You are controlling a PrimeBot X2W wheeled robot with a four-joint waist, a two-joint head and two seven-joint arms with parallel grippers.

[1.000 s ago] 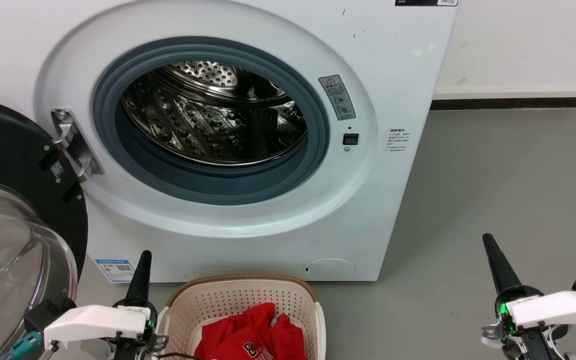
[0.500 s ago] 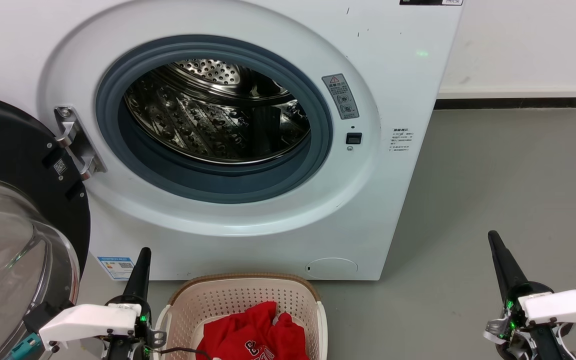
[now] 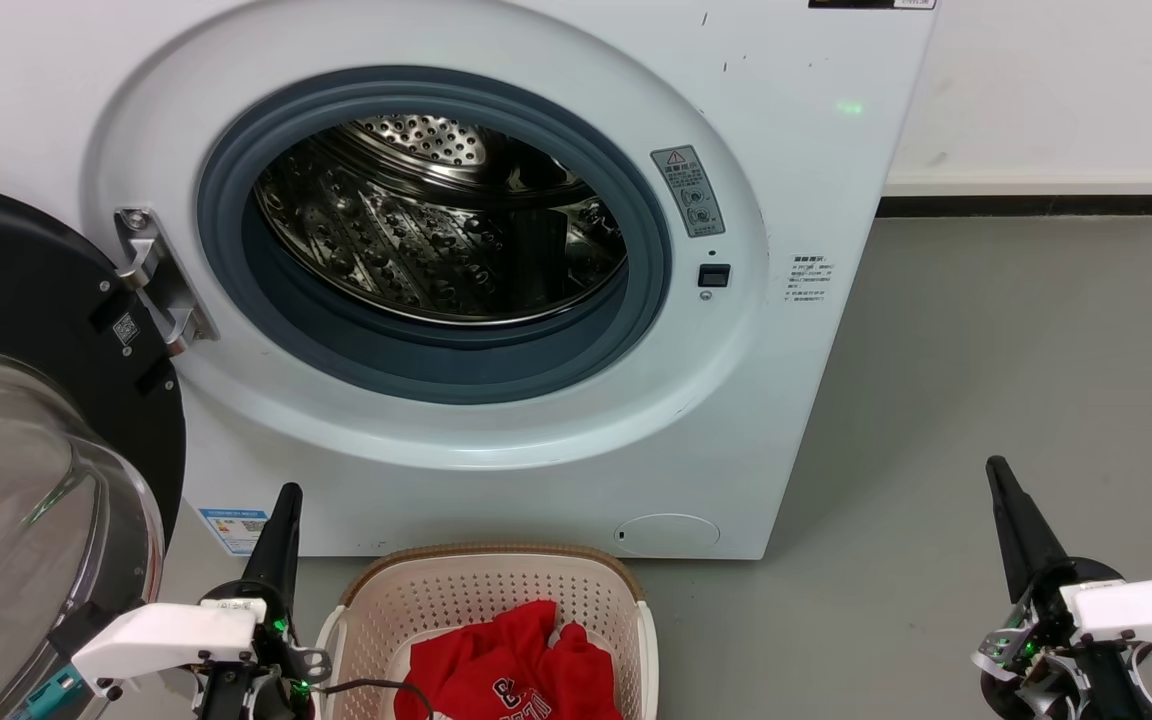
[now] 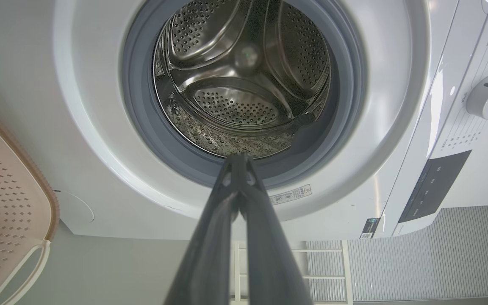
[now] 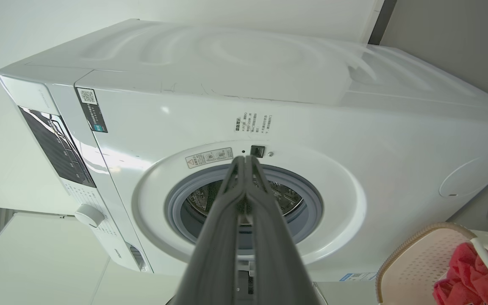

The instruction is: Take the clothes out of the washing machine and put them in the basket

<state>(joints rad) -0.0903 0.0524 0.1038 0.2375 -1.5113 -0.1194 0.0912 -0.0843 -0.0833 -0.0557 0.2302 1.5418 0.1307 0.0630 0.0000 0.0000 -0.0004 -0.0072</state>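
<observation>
Seemingly done: the washing machine [image 3: 816, 200] looks empty, the clothes [image 3: 496, 660] are in the basket [image 3: 486, 551]; left tool [image 3: 286, 500] and right tool [image 3: 998, 476] are closed, empty.

Right fingers [image 5: 220, 220] (tips together) point at the washing machine [image 5: 333, 127]; red clothes [image 5: 460, 271] lie in the basket [image 5: 415, 260].

From the head view, the drum [image 3: 446, 220] mouth stood wide open at 12 o'clock, bare steel within, ringed by the grey seal [image 3: 436, 370]. The door [image 3: 26, 300] hung swung out at 9 o'clock, its hinge [image 3: 151, 290] jutting and closing off that side. The basket [image 3: 496, 590] sat at 6 o'clock near the washer [image 3: 816, 150], clothes [image 3: 506, 670] low inside, with room above them. Bare floor [image 3: 986, 380] lay open at 3 o'clock.
</observation>
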